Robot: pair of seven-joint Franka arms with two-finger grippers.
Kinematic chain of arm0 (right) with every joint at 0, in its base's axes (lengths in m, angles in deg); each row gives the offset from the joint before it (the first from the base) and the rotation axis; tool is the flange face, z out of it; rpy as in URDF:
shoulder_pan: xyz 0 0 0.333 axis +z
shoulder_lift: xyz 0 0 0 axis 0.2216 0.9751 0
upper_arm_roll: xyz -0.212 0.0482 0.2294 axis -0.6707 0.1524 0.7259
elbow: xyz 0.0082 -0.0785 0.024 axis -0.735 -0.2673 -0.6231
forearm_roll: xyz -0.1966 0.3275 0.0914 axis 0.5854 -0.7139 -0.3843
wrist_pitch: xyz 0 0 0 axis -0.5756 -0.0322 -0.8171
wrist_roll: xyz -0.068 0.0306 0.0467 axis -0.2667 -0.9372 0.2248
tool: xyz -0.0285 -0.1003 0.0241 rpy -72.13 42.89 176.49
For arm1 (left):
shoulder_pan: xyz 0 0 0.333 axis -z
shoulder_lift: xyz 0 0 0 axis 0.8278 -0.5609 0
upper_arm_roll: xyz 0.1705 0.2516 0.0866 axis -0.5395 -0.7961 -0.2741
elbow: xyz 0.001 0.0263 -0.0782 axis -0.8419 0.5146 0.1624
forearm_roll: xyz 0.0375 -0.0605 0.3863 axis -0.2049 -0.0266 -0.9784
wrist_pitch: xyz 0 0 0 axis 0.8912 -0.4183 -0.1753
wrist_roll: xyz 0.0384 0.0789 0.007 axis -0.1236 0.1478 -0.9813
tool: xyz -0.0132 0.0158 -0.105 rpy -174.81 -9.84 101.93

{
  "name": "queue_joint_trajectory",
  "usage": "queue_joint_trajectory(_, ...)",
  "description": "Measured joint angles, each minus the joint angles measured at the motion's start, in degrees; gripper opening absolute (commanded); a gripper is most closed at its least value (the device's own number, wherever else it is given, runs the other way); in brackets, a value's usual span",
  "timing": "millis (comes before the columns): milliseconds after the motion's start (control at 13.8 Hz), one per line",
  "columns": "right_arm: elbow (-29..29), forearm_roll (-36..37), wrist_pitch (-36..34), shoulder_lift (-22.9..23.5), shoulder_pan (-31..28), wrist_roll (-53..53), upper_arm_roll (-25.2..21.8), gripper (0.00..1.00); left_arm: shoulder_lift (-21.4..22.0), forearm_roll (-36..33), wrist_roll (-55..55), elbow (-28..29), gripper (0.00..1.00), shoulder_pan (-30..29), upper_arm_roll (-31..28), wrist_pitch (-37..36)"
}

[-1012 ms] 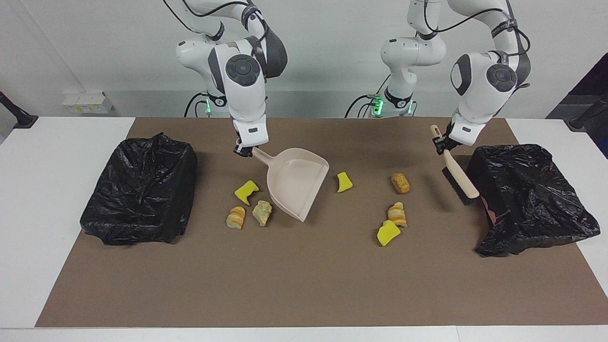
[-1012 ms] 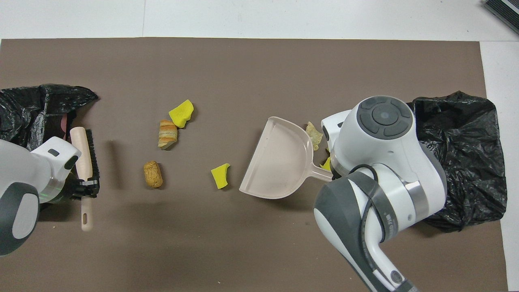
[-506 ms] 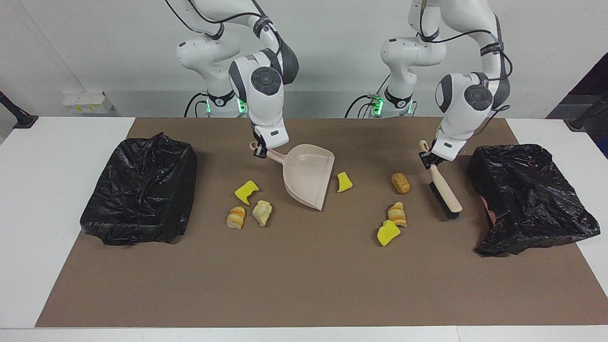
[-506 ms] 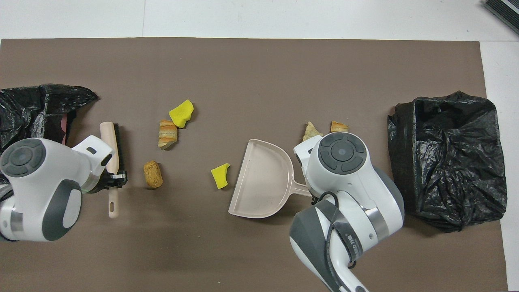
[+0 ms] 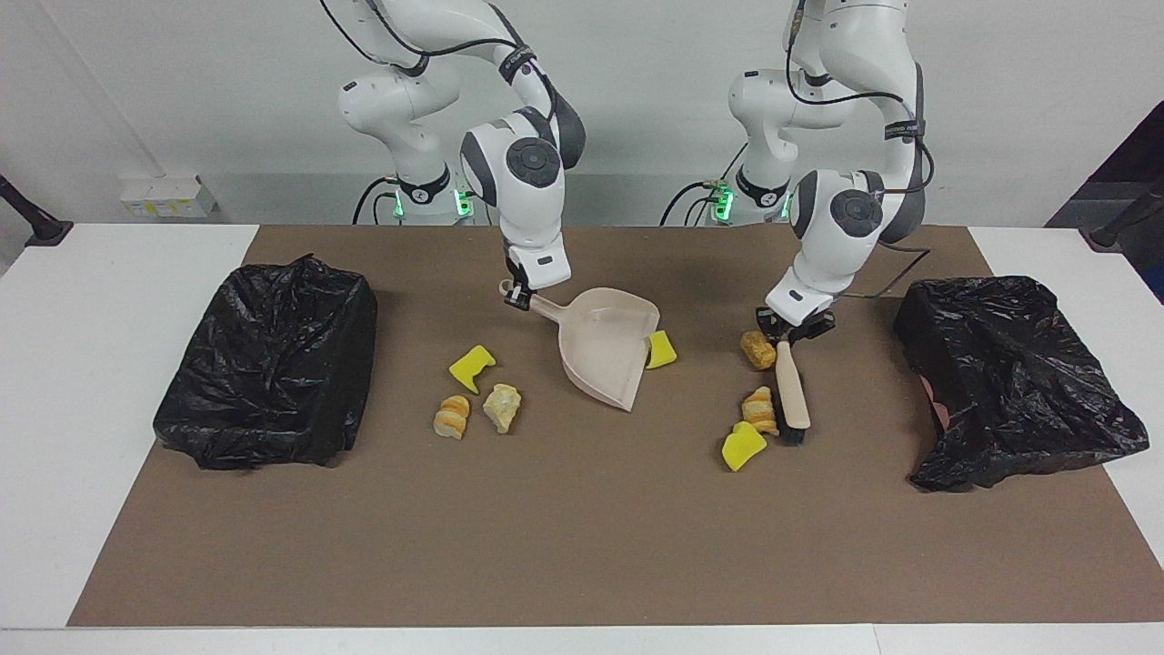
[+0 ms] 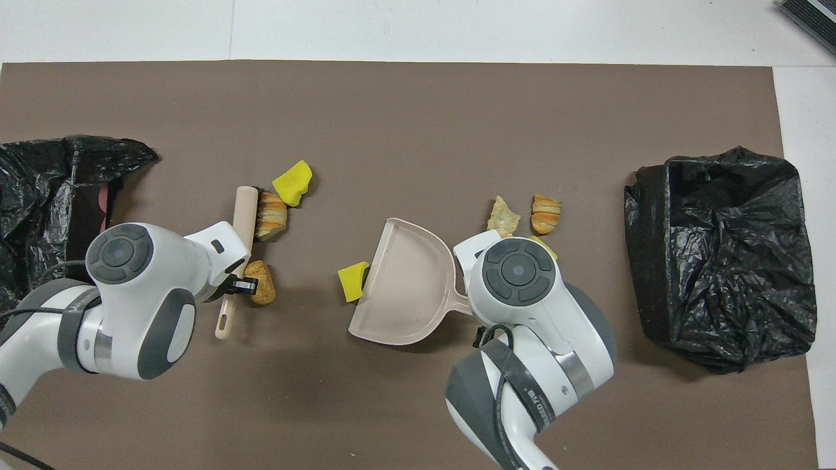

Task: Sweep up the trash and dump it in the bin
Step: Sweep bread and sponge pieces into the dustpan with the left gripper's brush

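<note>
Seven bits of trash lie on the brown mat: three yellow sponge chunks, two striped pastry pieces, one bread roll, one pale lump. Two black bins sit at either end. Left gripper is clenched on the brush, with the roll at nine o'clock of its handle in the facing view. Right gripper grasps the dustpan handle, one sponge chunk touching the pan's edge.
</note>
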Motion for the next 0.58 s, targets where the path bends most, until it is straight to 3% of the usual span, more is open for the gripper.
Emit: queue_joint_trajectory(578, 0.0, -0.06, 0.12, 0.02, 0.12, 0.78, 0.0, 0.0, 1.92, 3.14, 4.1, -0.42, 0.0, 16.01, 0.14, -8.12)
